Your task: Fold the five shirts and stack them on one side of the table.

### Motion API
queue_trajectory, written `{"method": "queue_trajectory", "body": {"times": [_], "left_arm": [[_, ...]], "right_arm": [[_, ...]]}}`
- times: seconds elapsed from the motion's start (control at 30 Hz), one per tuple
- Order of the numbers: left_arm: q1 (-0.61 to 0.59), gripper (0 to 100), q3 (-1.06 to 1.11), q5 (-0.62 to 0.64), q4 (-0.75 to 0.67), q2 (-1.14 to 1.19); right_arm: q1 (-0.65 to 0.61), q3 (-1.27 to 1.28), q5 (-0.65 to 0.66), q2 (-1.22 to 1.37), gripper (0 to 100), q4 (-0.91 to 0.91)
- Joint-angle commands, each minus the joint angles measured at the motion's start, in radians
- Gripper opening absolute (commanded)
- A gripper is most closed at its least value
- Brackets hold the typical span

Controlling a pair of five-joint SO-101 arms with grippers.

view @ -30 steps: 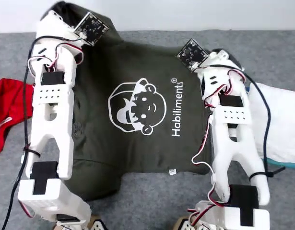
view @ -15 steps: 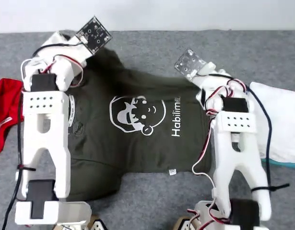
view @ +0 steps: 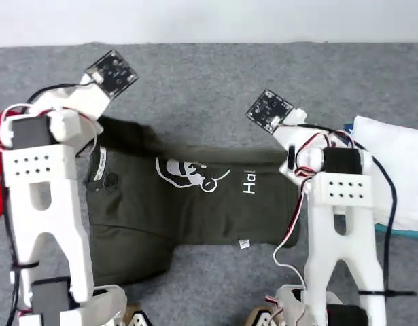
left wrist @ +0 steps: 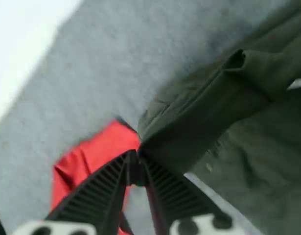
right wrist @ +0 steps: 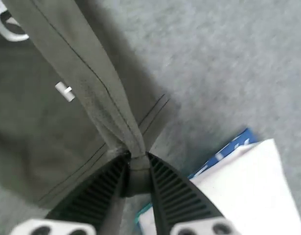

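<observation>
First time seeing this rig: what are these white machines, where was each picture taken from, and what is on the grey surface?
Two small robot arms, the left arm and the right arm, sit side by side at a grey table. One picture looks down from above; the other two come from cameras on the wrists. An olive shirt lies between the arms. The left pincer and the right pincer are each shut on its edge. A red garment lies left, white fabric right.

The olive-green shirt (view: 195,210) carries a white cartoon-face print, white lettering and a small white hem tag. The red garment (left wrist: 77,169) is plain. The white garment (view: 399,170) shows a blue edge. The table (view: 209,81) is mottled grey.
</observation>
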Motion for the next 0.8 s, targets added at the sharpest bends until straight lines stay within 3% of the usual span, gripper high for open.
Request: {"method": "queue_trajectory", "body": {"times": [0.0, 0.13, 0.67, 0.77], "left_arm": [[-0.031, 2, -0.051, -0.009, 0.150, -0.063], [-0.048, 2, -0.047, -0.063, 0.270, -0.071], [-0.077, 2, 0.124, -0.120, 0.264, -0.071], [-0.078, 2, 0.124, -0.112, 0.186, -0.071]], "right_arm": [[-0.008, -0.055, 0.006, -0.062, 1.1, 0.093], [-0.007, -0.002, 0.011, -0.081, 1.0, 0.145], [-0.010, 0.160, 0.009, -0.096, 1.0, 0.148], [-0.010, 0.155, 0.008, -0.096, 1.0, 0.139]]}}
